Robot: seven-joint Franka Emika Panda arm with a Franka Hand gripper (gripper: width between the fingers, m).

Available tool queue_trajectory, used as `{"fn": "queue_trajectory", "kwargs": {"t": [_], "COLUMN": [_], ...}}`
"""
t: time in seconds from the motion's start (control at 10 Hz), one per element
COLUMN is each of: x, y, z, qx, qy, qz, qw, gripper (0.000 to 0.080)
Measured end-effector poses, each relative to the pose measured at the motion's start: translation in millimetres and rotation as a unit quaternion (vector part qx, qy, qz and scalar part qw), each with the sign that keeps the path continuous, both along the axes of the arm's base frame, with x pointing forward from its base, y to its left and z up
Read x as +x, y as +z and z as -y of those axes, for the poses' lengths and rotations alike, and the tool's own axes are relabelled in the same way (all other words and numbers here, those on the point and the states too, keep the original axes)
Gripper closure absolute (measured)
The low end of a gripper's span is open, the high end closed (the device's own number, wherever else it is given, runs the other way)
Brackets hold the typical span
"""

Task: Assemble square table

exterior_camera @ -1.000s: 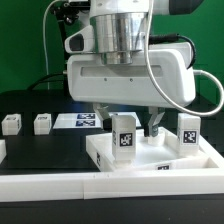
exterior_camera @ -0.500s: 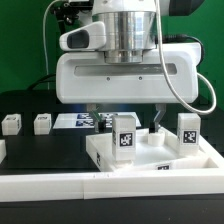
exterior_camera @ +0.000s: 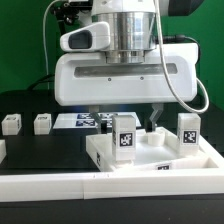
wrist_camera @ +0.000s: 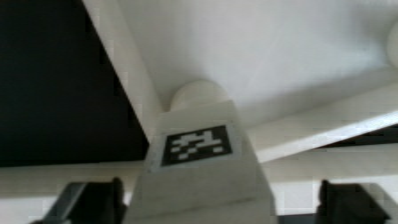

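Exterior view, from its left: a loose leg post (exterior_camera: pixel 10 123) and a second loose leg post (exterior_camera: pixel 42 122) sit apart from each other on the black worktop (exterior_camera: pixel 50 150), with the marker board (exterior_camera: pixel 80 121) lying flat just beside them. At centre the gripper (exterior_camera: pixel 126 117) hangs low over the square tabletop slab (exterior_camera: pixel 110 160), which rests toward the exterior view's right. A tagged leg post (exterior_camera: pixel 124 135) stands upright at the slab's corner nearer the exterior view's left, and another upright leg post (exterior_camera: pixel 190 132) stands at the far corner. The wrist view shows what appears to be that tagged leg post between the two fingertips (wrist_camera: pixel 93 200), the jaws apart with a sliver of gap on each side and nothing clamped yet. The post looks like light, rigid, smooth plastic, likely to slip or tip if pinched off-centre. Its flat sides, taken squarely partway down the body, seem the safest hold.
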State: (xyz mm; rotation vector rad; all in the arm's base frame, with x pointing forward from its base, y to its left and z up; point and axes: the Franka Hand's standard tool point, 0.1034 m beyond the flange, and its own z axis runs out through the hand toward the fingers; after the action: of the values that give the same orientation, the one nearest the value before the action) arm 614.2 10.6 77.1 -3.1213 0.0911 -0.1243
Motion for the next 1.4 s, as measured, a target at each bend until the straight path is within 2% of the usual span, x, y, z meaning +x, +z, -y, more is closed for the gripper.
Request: {"fn": "queue_trajectory", "kwargs": {"t": [0.1,0.2,0.5,0.7,1.1,1.2,1.3,1.4], "x": [0.0,-0.1,-0.2,0.3,-0.1,-0.2,-0.2,-0.8], "y": [-0.1,-0.1,-0.4,-1.0,-1.8,-2.0,-2.0,-2.4], "z": [0.0,0.8,1.5,2.7,2.9,3.3,3.0,1.7], "qx": [0.000,0.000,0.001,0.018,0.035,0.043,0.045,0.051], "qy": [0.000,-0.004,-0.012,-0.150,-0.343,-0.405,-0.428,-0.486], "qz": [0.000,0.000,0.000,0.000,-0.001,-0.002,-0.003,-0.005], "qw": [1.000,1.000,1.000,0.988,0.939,0.913,0.903,0.872], "gripper": [0.0426,0.0508,0.0508,0.0508,0.0508,0.0508,0.0508,0.0508]}}
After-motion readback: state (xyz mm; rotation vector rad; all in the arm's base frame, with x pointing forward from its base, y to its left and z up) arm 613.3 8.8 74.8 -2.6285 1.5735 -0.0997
